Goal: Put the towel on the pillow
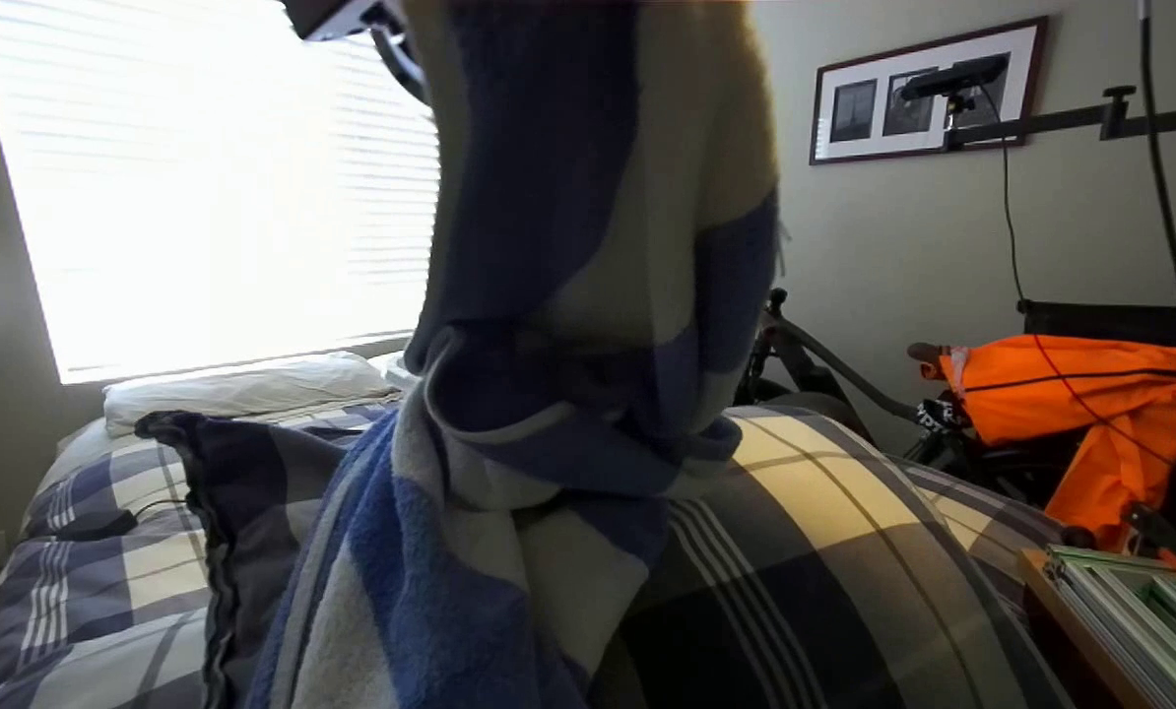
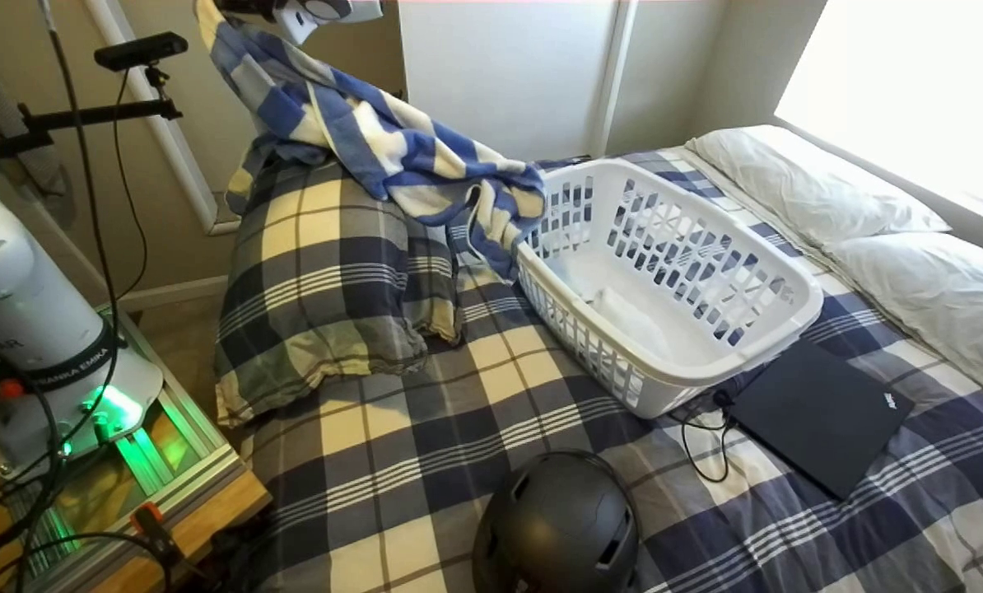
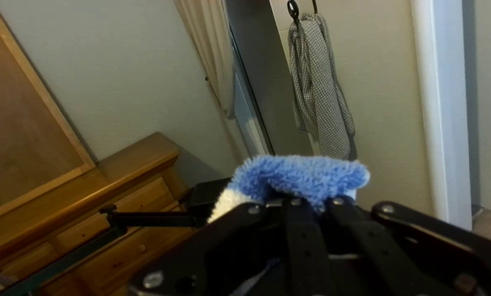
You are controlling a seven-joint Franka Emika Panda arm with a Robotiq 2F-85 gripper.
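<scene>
The blue and cream towel (image 2: pixel 384 140) hangs from my gripper and slopes down over the top of the plaid pillow (image 2: pixel 319 272). Its lower end rests at the near rim of the white basket. In an exterior view the towel (image 1: pixel 549 197) hangs close to the camera and partly hides the pillow (image 1: pixel 795 551). In the wrist view my gripper (image 3: pixel 315 205) is shut on a fold of the towel (image 3: pixel 299 176), which sticks out past the fingertips. The gripper is high above the pillow; its fingers are hardly visible in the exterior views.
A white laundry basket (image 2: pixel 673 362) stands on the plaid bed cover. A black helmet (image 2: pixel 557 527) and a dark laptop (image 2: pixel 821 412) lie near it. White pillows (image 2: pixel 821 181) lie by the window. A camera on a stand arm (image 2: pixel 142 51) is beside the robot.
</scene>
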